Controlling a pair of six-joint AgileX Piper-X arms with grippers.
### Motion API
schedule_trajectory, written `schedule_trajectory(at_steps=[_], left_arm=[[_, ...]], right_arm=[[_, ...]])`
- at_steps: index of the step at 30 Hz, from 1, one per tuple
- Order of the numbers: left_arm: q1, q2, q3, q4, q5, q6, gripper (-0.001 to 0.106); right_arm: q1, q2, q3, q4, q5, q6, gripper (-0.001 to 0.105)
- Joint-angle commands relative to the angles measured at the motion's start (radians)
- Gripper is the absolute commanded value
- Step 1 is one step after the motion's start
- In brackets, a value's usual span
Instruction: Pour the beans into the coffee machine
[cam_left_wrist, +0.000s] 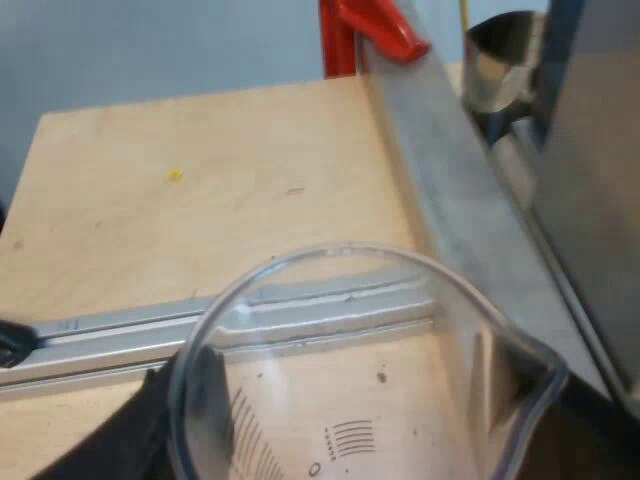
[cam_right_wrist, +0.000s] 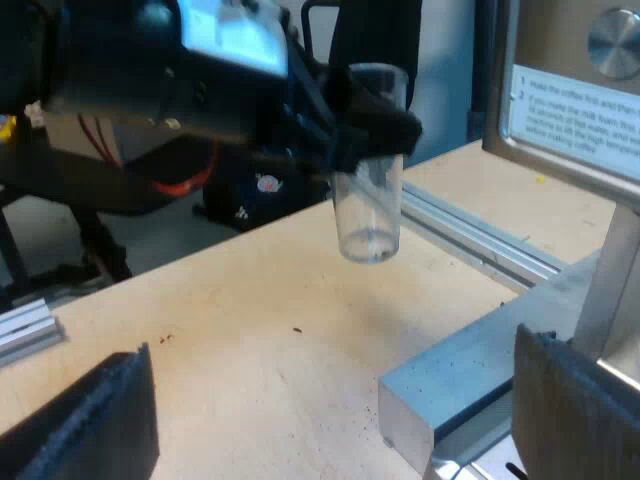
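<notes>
My left gripper (cam_left_wrist: 360, 450) is shut on a clear measuring glass (cam_left_wrist: 360, 330) with printed marks; I look down into its rim and see no beans inside. The right wrist view has the same glass (cam_right_wrist: 370, 190) hanging upright above the wooden table, held near its rim by the left gripper (cam_right_wrist: 365, 130). The espresso machine (cam_left_wrist: 590, 200) stands close beside the glass, and a red clamp sits at the table's far edge. My right gripper (cam_right_wrist: 330, 430) is open low over the table by the machine's metal base (cam_right_wrist: 450, 390), with nothing between its fingers.
An aluminium rail (cam_left_wrist: 150, 335) runs across the wooden table (cam_left_wrist: 200, 190) under the glass. A shiny metal jug (cam_left_wrist: 500, 60) sits by the machine. The machine's front panel carries a label (cam_right_wrist: 575, 110) and a round knob (cam_right_wrist: 612, 40).
</notes>
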Motion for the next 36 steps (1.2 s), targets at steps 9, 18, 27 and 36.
schedule_trajectory(at_steps=[9, 18, 27, 36], left_arm=[[-0.001, 0.262, -0.002, -0.229, -0.068, -0.002, 0.001], [-0.001, 0.446, -0.002, -0.359, -0.068, -0.002, 0.017], [-0.001, 0.512, -0.002, -0.347, -0.054, -0.002, 0.052], [-0.001, 0.497, -0.002, -0.167, -0.055, -0.002, 0.086]], right_arm=[[0.001, 0.105, -0.004, -0.082, 0.001, 0.0, 0.074], [0.001, 0.12, -0.004, -0.08, 0.001, 0.0, 0.074], [0.001, 0.12, -0.004, -0.08, 0.001, 0.0, 0.074], [0.001, 0.12, -0.004, -0.08, 0.001, 0.0, 0.074]])
